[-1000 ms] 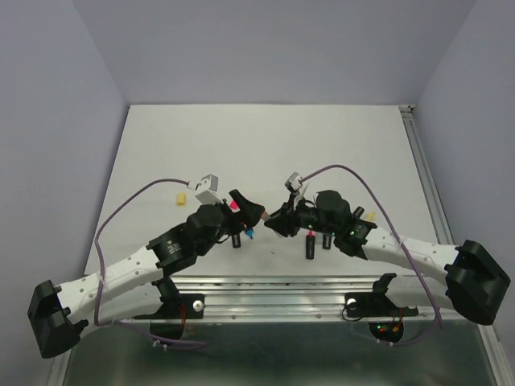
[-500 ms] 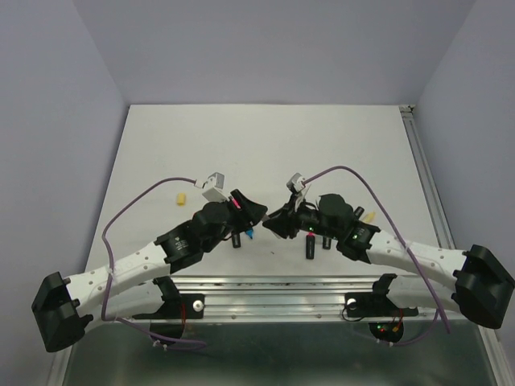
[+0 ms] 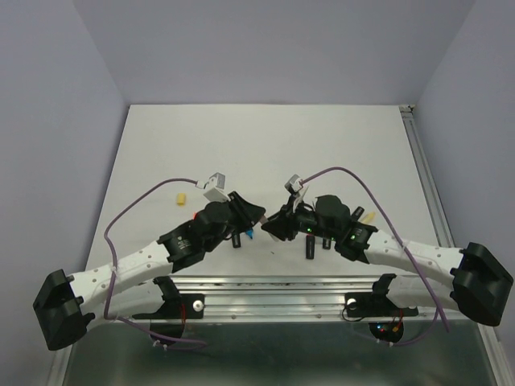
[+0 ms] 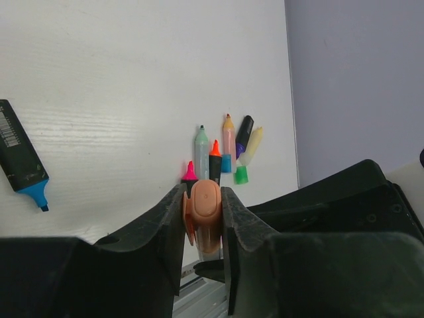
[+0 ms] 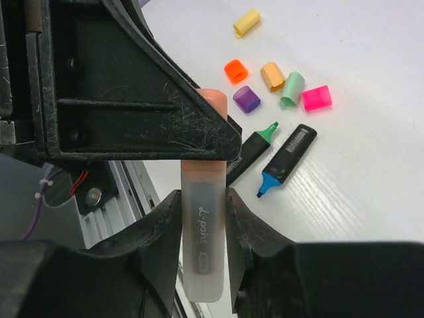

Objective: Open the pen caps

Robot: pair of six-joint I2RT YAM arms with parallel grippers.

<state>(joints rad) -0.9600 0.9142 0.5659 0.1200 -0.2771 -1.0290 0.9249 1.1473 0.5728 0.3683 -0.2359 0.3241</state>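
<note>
The white table (image 3: pixel 265 137) fills most of the overhead shot, and both arms lean in so their fingers meet near its front edge. The right gripper (image 5: pixel 202 228) is clenched around the pale barrel (image 5: pixel 201 255) of a pen with "d-point" printed on it. The left gripper (image 4: pixel 203 207) is squeezed tight on the peach cap (image 4: pixel 206 224), which sits right between its two fingers at the end of that barrel. You can't really tell whether the cap is fully seated or a bit loose. Well off to the left of the left fingers lies a black pen with a blue tip (image 4: pixel 23 159). Straight past those fingertips is a bunch of uncapped pens (image 4: pixel 201 151) lying close together, with a green cap (image 4: pixel 241 175) just beside them. A black pen with a green tip (image 5: pixel 255 146) lies just beyond the right fingers. Farther out from them are loose caps near each other: pink cap (image 5: pixel 317 97), pale green cap (image 5: pixel 291 89), light orange cap (image 5: pixel 272 75), purple cap (image 5: pixel 246 99), orange cap (image 5: pixel 235 69) and yellow cap (image 5: pixel 246 22) farthest of all.
</note>
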